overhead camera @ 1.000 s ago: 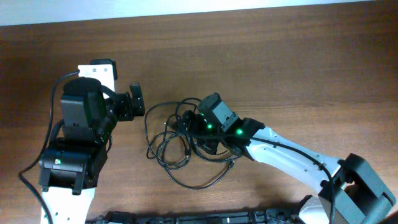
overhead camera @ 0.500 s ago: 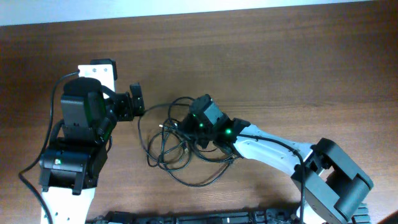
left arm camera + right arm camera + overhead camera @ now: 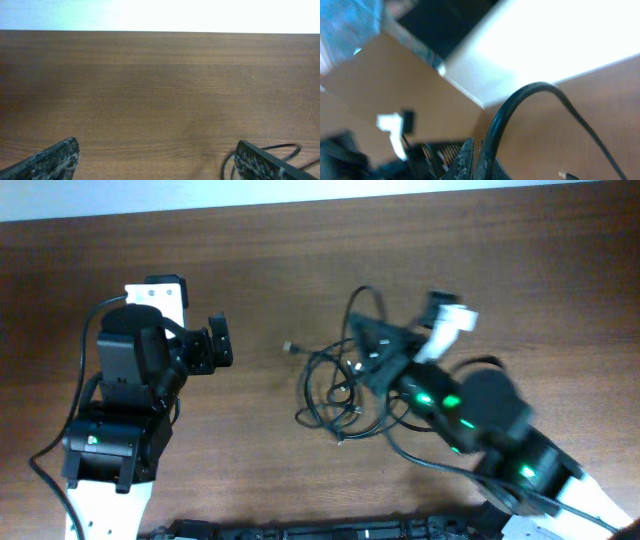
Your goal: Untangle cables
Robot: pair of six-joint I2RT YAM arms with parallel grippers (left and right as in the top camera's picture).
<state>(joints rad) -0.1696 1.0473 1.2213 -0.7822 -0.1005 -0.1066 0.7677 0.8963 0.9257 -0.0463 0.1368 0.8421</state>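
The cables lie as a loose black tangle on the brown table, right of centre, with one small plug end stretched out to the left. My right gripper is shut on a strand at the tangle's upper right, and a loop of it stands up above the jaws. In the right wrist view the right gripper pinches that glossy black cable, which arcs up and over to the right. My left gripper stands open at the left, apart from the tangle. Between its spread left gripper fingers is bare wood, and a cable strand shows past the right finger.
The left arm's black body and white base fill the left side. The right arm reaches in from the lower right, blurred. A dark strip runs along the table's near edge. The table's far edge lies along the top.
The right gripper has shut on a cable strand and swung up and to the right, dragging the whole tangle right with it. The left arm has not moved.
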